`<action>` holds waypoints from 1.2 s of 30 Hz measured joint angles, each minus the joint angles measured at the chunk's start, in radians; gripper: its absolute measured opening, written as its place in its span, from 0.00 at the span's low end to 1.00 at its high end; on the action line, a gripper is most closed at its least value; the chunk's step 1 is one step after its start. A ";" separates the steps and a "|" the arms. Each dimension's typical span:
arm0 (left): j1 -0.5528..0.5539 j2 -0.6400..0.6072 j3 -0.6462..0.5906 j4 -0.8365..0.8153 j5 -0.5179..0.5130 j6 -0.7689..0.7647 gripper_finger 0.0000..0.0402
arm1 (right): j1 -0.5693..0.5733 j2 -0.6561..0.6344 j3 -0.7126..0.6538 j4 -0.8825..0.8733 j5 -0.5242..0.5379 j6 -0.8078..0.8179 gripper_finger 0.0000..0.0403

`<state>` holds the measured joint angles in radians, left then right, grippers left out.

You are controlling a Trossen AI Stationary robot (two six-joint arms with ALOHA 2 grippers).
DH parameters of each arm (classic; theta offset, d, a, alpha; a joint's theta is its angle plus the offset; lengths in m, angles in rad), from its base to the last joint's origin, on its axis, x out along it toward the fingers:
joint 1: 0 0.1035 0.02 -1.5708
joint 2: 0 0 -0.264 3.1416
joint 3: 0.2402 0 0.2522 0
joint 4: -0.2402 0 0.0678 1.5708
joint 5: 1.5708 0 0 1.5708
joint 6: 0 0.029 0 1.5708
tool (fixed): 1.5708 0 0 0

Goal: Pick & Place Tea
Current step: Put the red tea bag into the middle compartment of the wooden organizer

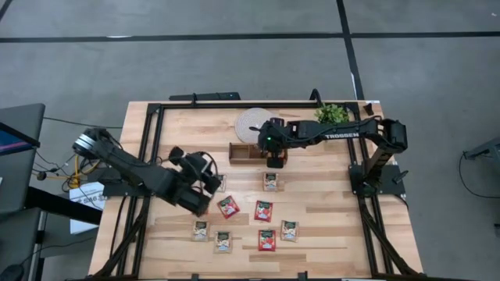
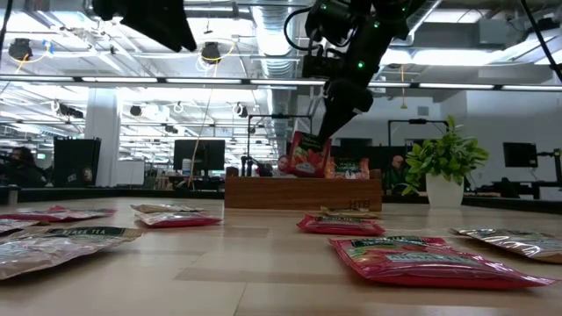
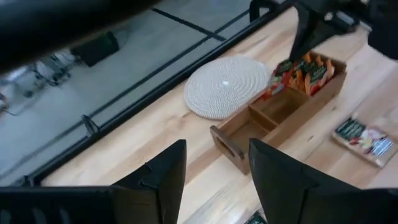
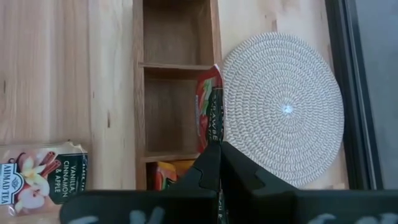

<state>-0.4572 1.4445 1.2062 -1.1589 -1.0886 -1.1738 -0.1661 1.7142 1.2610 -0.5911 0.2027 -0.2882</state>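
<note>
A brown wooden tray [image 1: 244,151] with three compartments stands at the table's far middle, and several tea sachets [image 3: 303,70] stand in one end compartment. My right gripper [image 2: 336,118] hangs over the tray, shut on a red tea sachet [image 2: 306,154]. My left gripper [image 3: 217,180] hovers open and empty to the left of the tray [image 3: 283,112], above the table. Several more sachets lie flat on the near half, among them a red one [image 1: 228,206] and a pale one [image 1: 270,181]. My right gripper pinches the red sachet's upper edge [image 2: 321,137] between its two shut fingers, coming from above and slanting down. In the right wrist view the sachet [image 4: 209,118] shows edge-on along the tray's far wall. It hangs tilted below the fingers, its lower edge at the tray's rim.
A round woven mat [image 1: 255,122] lies just behind the tray, and a small potted plant [image 1: 333,114] stands at the far right. Black frame rails [image 1: 148,156] run along the table's sides. Bare wood lies between the tray and the loose sachets.
</note>
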 joint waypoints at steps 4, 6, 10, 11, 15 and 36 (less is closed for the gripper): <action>0.001 -0.120 -0.103 0.209 0.015 0.156 0.42 | -0.006 0.000 0.000 0.000 -0.020 0.000 0.00; 0.010 -0.170 -0.158 0.348 0.053 0.273 0.42 | -0.010 0.000 0.000 0.000 -0.029 0.000 0.00; 0.060 -0.244 -0.278 0.642 0.202 0.502 0.42 | -0.024 0.000 0.000 0.000 -0.051 0.000 0.00; 0.078 -0.256 -0.305 0.713 0.240 0.557 0.42 | -0.027 0.000 0.000 0.000 -0.053 0.000 0.00; 0.150 -0.280 -0.385 0.892 0.341 0.713 0.42 | -0.036 0.000 0.000 0.000 -0.056 0.000 0.00; 0.233 -0.537 -0.654 1.173 0.414 0.776 0.42 | -0.056 0.000 0.000 0.013 -0.156 0.026 0.00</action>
<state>-0.2237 0.9078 0.5520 0.0141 -0.6741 -0.3974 -0.2223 1.7145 1.2613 -0.5783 0.0466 -0.2619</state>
